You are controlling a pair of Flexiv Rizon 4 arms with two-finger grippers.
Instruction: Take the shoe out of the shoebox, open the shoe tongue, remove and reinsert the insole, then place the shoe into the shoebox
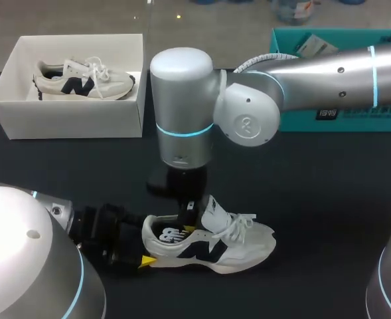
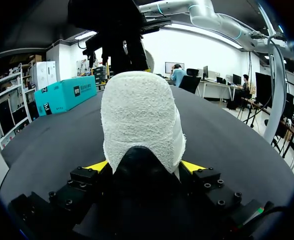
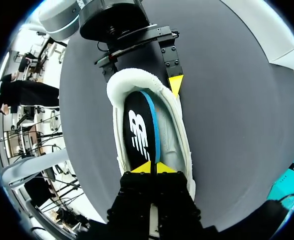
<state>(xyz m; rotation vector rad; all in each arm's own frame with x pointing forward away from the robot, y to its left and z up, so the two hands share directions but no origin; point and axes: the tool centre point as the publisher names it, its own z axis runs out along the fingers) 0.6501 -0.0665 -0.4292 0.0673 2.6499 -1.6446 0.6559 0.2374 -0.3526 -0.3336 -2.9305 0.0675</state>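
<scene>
Yellow tips of the left gripper [image 2: 143, 167] are squeezing the heel of the shoe [image 1: 215, 246] from both sides, that arm lying low over the black table [image 1: 328, 199]. Above the shoe's opening the right gripper [image 3: 150, 167] is hanging straight down, fingers nearly together, pinching the dark insole [image 3: 139, 132]. Behind the shoe, leftward, a white shoebox [image 1: 69, 113] is holding a second sneaker [image 1: 82, 78].

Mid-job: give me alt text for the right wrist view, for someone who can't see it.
The right hand pinches the near end of a black insole with a white logo and blue edge, inside the opening of a white fabric sneaker on the dark table. The left hand clamps the sneaker's heel.
</scene>
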